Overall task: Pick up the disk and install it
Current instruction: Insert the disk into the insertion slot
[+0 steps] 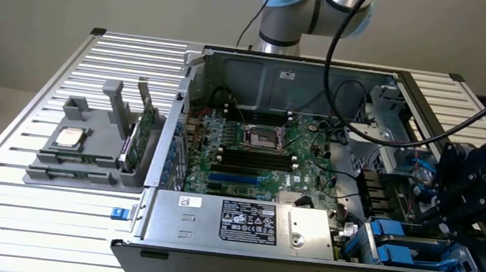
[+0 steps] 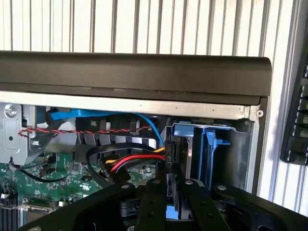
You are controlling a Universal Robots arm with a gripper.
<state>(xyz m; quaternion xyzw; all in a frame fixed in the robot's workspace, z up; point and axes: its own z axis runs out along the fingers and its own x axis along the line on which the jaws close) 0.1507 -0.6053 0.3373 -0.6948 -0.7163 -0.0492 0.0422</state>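
Pincer (image 2: 172, 186): pressed together with no disk between, blue frame showing.
Place: over the drive bay (image 2: 236, 159) of the open computer case (image 1: 214, 265), on the counter (image 1: 42, 224).

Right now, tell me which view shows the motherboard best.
Exterior view: most of the motherboard is seen from above, socket included. The wrist view catches one green corner beyond the cables.

From where I stand: one white slatted bench (image 1: 42, 224), one open grey metal computer tower (image 1: 274, 79), one green motherboard (image 1: 259, 157), one grey plastic holder (image 1: 72, 177) at the left, one square silver chip (image 1: 68, 136), one upright green circuit card (image 1: 144, 137), two blue plastic carriers (image 1: 417, 257) near right, one black hand (image 2: 169, 192).
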